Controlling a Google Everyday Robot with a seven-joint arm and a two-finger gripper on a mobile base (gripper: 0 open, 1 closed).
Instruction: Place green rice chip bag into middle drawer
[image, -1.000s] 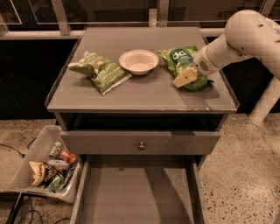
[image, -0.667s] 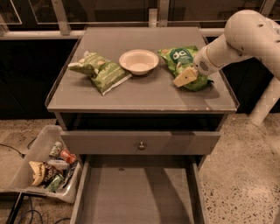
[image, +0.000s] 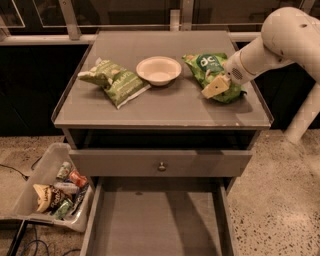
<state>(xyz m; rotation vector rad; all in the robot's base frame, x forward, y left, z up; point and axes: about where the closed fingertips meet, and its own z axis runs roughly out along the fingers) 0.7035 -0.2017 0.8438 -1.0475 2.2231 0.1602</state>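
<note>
- Grey worktop (image: 170, 107) on the cabinet carried three things: a paler olive-green bag (image: 117, 82) on the left, a white bowl (image: 159, 70) in the middle, and the green rice chip bag (image: 202, 65) towards the right rear.
- The green rice chip bag lay flat on the worktop, just beside the bowl, with its white logo letters facing up.
- A white robot arm (image: 280, 37) reached in from the right, and its gripper (image: 216, 86) sat down on the near end of the green rice chip bag, touching it.
- From where I stood I could not tell whether the gripper was open or closed.
- Below the worktop, a grey drawer front (image: 125, 162) with a small round knob (image: 161, 166) stuck out a little.
- Under that, the middle drawer (image: 160, 225) was pulled well out, its flat floor showing.
- On the speckled floor (image: 270, 210) to the left stood a pale bin (image: 35, 175) holding mixed packets and cans.
</note>
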